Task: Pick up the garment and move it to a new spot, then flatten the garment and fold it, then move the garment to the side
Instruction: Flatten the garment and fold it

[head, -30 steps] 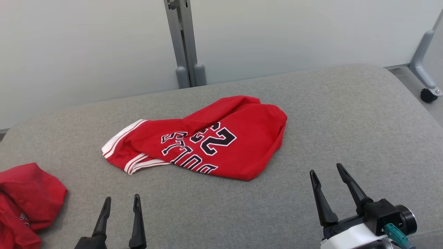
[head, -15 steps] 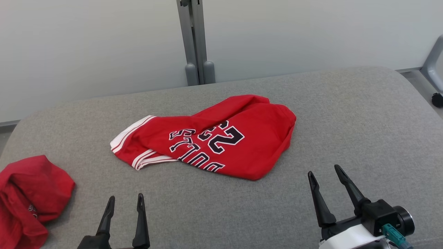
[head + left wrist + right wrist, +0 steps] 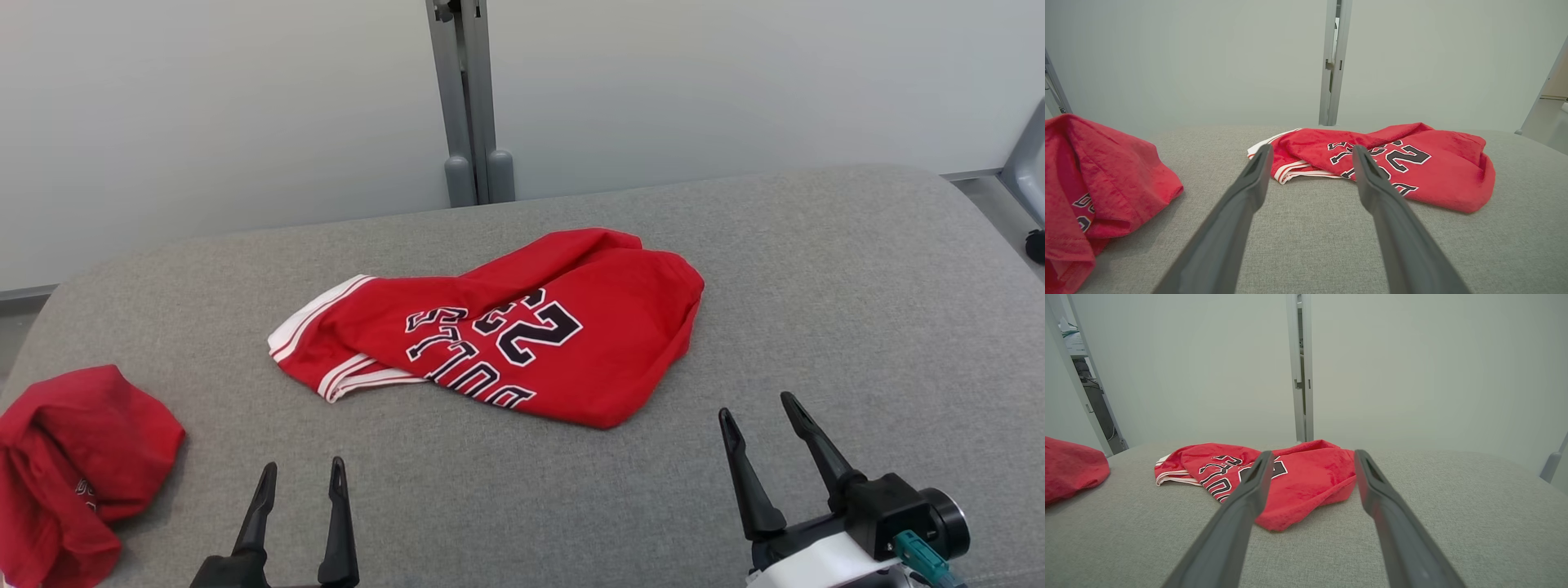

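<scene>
A red jersey garment (image 3: 522, 331) with dark lettering and white striped trim lies crumpled in the middle of the grey padded surface (image 3: 857, 310). The same garment (image 3: 1412, 163) shows beyond the fingers in the left wrist view, and the garment (image 3: 1290, 473) lies ahead in the right wrist view. My left gripper (image 3: 302, 474) stands open at the lower left, short of the garment. At the lower right my right gripper (image 3: 755, 404) is open too, a little clear of the garment's near edge. Neither holds anything.
A second red garment (image 3: 73, 457) lies bunched at the surface's left edge, close to my left gripper. Behind the surface stand pale wall panels and a grey post (image 3: 469, 98). The surface drops off at the right, where a caster (image 3: 1037, 245) shows.
The head view has shifted, so everything sits slightly further right and lower in the picture. Both grippers keep open and stay near the bottom edge; the garment lies unchanged.
</scene>
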### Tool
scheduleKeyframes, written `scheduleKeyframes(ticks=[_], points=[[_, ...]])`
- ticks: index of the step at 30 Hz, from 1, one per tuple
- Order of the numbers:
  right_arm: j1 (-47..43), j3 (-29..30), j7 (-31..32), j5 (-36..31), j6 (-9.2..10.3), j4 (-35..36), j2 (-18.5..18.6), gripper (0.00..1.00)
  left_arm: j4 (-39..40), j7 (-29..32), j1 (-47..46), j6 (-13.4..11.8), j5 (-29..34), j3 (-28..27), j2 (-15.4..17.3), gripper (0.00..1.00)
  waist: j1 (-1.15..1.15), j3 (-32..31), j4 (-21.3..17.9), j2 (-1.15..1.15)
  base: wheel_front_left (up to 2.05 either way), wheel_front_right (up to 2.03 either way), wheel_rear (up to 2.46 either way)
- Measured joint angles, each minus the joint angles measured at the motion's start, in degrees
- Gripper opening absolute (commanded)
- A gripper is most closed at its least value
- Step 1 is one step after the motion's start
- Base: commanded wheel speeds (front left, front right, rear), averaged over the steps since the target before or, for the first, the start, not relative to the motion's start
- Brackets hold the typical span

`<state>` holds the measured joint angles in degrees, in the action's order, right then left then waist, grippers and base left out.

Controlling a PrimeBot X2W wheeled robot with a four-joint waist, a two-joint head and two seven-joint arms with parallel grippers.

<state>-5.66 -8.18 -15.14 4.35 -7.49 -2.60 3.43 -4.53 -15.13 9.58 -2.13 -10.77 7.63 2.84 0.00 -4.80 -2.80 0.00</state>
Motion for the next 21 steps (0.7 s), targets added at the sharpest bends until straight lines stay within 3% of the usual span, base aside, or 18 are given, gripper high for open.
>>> scheduleKeyframes(ticks=[13,21], points=[[-0.2,-0.7,0.0,0.1,0.0,-0.2,0.3,1.0,-2.8,0.0,-0.2,-0.4,0.0,-0.7,0.0,1.0,0.0,-0.3,0.2,0.0,0.0,0.0,0.0],[0.5,-2.2,0.0,0.2,0.0,0.2,1.0,1.0,-17.4,0.0,-11.1,4.3,-1.4,-1.1,-0.1,1.0,0.0,2.5,0.2,0.0,0.0,0.0,0.0]])
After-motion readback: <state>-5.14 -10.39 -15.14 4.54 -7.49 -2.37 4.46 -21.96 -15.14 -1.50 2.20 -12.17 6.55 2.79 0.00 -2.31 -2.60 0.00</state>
